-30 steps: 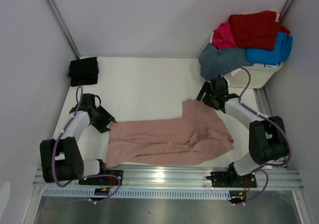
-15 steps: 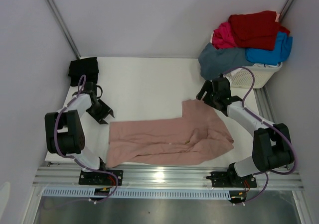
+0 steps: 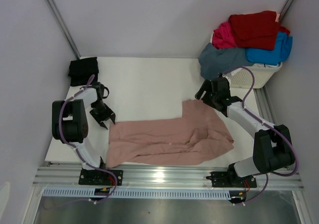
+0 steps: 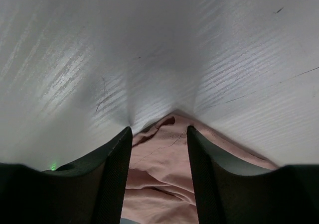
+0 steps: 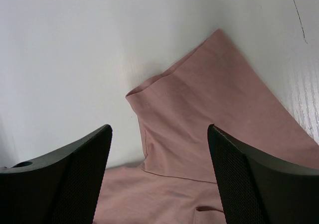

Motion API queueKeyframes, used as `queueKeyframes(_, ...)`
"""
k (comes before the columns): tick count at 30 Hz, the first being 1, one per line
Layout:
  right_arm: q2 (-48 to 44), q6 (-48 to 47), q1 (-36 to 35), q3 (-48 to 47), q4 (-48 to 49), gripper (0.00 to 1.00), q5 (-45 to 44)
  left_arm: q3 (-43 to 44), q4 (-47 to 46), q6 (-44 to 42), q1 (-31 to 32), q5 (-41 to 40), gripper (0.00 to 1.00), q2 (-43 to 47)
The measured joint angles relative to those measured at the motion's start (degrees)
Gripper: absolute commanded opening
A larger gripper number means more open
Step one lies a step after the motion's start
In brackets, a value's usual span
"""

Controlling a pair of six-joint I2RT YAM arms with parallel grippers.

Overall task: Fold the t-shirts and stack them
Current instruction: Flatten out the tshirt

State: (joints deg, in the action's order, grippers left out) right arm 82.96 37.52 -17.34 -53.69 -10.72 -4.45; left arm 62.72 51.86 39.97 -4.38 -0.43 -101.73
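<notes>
So far black tee (image 3: 83, 70) looks folded; pink tee (image 3: 169, 139) flat, unfolded; left claw (image 4: 159, 132), right claw (image 5: 159, 129) both released; pile (image 3: 251, 40) on basket (image 3: 256, 77) waiting.

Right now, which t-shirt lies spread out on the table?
The pink t-shirt. The black t-shirt sits folded at the far left corner; the other t-shirts are heaped on the basket.

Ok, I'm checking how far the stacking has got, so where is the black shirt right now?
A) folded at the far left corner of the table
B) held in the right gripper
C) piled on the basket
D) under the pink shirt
A: the black shirt lies as a compact folded bundle at the far left corner of the table, well apart from the pink shirt and the basket.
</notes>
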Motion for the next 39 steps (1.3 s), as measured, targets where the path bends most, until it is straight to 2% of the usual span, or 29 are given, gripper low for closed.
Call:
queueKeyframes(6, 0.00, 0.00, -0.20, 0.00, 0.04, 0.81, 0.00, 3.48, 2.23, 0.04, 1.62, -1.05, 0.50, -2.95)
queueKeyframes(11, -0.04, -0.02, -0.33, 0.00, 0.02, 0.81, 0.00, 5.20, 3.13, 0.11, 2.25, -0.87, 0.44, -4.57)
queueKeyframes(14, -0.07, -0.04, -0.44, 0.00, -0.04, 0.81, -0.02, 6.71, 3.80, 0.11, 2.80, -0.90, 0.34, -5.75)
queueKeyframes(15, -0.07, -0.04, -0.44, 0.00, -0.07, 0.81, -0.02, 7.39, 4.20, 0.07, 2.99, -0.87, 0.20, -6.27)
queueKeyframes(18, -0.07, -0.04, -0.44, -0.02, -0.09, 0.81, -0.02, 9.18, 4.81, 0.11, 3.50, -0.85, 0.01, -7.72)
queueKeyframes(29, -0.09, -1.16, -0.39, -1.51, -0.13, 0.81, -1.38, 10.51, 5.29, -0.92, 5.18, -1.01, 0.00, -8.59)
queueKeyframes(39, 7.41, -3.48, 3.67, -5.46, -0.13, 0.81, -2.64, 7.93, 3.02, -2.51, 5.18, -4.20, 0.00, -0.68)
